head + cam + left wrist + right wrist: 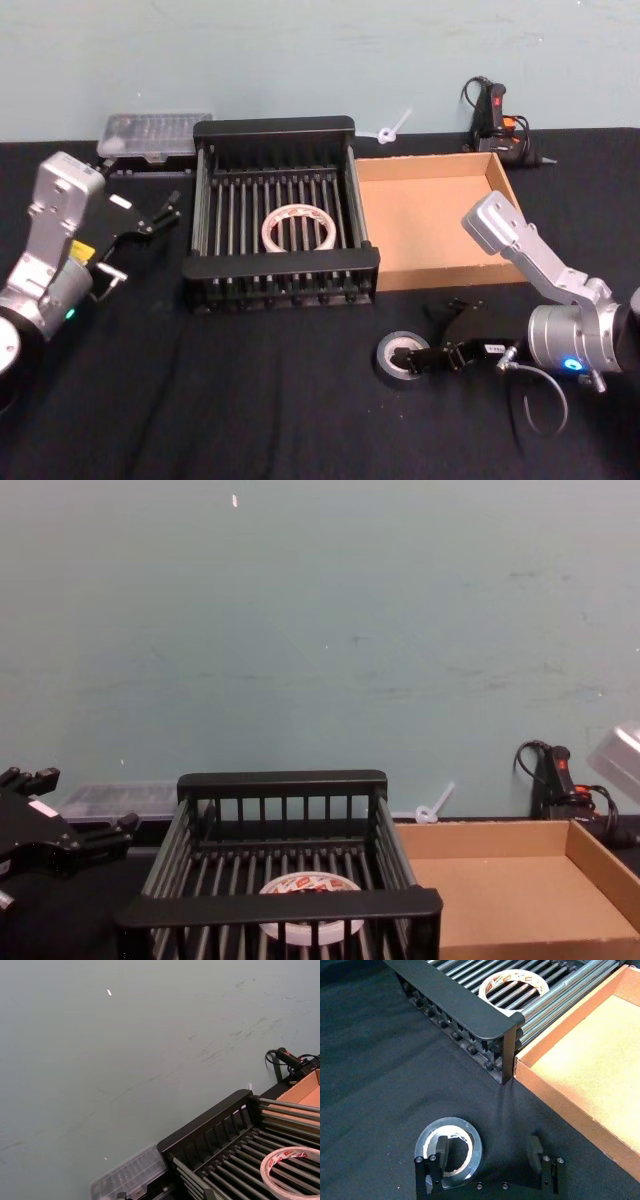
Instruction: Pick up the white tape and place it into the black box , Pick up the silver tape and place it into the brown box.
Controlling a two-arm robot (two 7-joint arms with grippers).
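Right gripper [487,1160] low in front of the boxes, fingers spread, one finger inside the silver tape [449,1146], left gripper [140,232] raised beside the black box [280,127], fingers spread, white tape [298,227] inside.

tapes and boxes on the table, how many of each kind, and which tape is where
Tape rolls: 2, the white tape lying in the black box and the silver tape on the black cloth, with one finger of the open right gripper in its hole.
Open boxes: 2, the black box and the brown box.
Clear lidded case: 1.
Total: 5.
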